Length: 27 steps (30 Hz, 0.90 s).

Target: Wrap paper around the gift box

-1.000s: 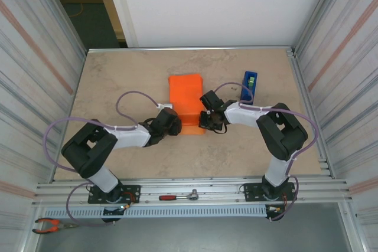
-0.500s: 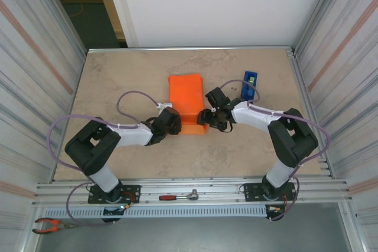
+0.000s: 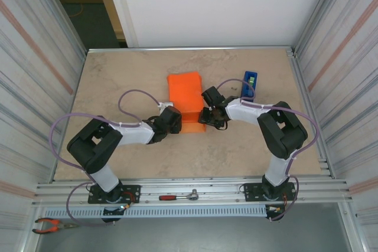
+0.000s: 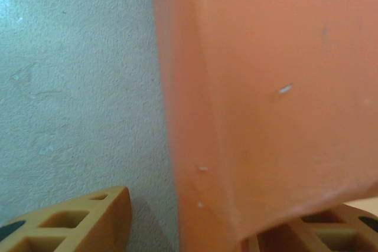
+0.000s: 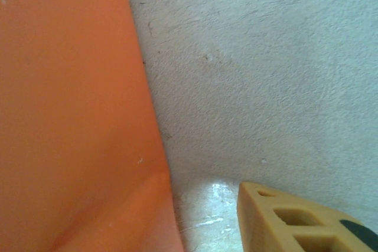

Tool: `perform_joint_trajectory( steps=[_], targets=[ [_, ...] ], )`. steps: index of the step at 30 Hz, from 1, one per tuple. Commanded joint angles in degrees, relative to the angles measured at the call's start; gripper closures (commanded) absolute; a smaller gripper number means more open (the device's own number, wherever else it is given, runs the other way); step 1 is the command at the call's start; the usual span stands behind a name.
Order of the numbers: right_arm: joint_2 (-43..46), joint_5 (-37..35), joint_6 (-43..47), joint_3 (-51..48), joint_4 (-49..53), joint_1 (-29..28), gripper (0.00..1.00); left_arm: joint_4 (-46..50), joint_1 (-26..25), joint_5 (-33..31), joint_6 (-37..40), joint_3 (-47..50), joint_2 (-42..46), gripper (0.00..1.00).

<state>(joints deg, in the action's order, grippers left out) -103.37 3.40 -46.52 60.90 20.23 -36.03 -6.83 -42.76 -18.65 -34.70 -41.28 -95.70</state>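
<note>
Item one: left end effector [image 3: 177,123], at the near left corner of the paper [image 3: 184,101]. It has two tan, hollow-celled fingers [image 4: 71,225], which we find spread apart. One lies over bare tabletop [image 3: 118,87] just beside the sheet's edge, and the other sits under an orange flap.

Item two: one paper, bright orange, smooth and matte, folded into a rectangular block at mid-tabletop.

Item three: right end effector [image 3: 202,119], at the paper's near right corner. We count one tan celled finger [image 5: 295,222] over the mottled beige tabletop, near the sheet but apart from it. We cannot tell whether it is spread or pressed together.

Item four: one blue, boxy tape dispenser [image 3: 249,85], between the paper and the right edge.
</note>
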Motion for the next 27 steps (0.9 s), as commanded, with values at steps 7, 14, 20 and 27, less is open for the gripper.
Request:
perform_joint_trajectory(
  steps=[7, 14, 20, 27],
  targets=[
    [-3.99, -2.27, -1.91, 0.04, -2.84, -0.63, 0.67, -1.92, 0.24, 2.03, -0.28, -1.53, -3.98, 0.48],
    [-2.81, -2.09, -2.42, 0.44, -2.47, -0.91, 0.53, -1.34, 0.22, 1.53, -0.01, -1.54, -3.95, 0.49],
    [0.00, -2.17, -2.61, -0.08, -1.31, -1.60, 0.47, -1.26, 0.28, 1.35, -0.07, -1.44, -4.25, 0.50],
    [2.11, -1.49, -3.42, -2.74, -0.44, -1.93, 0.52, -0.73, 0.27, 1.32, -0.04, -1.61, -4.54, 0.50]
  ],
)
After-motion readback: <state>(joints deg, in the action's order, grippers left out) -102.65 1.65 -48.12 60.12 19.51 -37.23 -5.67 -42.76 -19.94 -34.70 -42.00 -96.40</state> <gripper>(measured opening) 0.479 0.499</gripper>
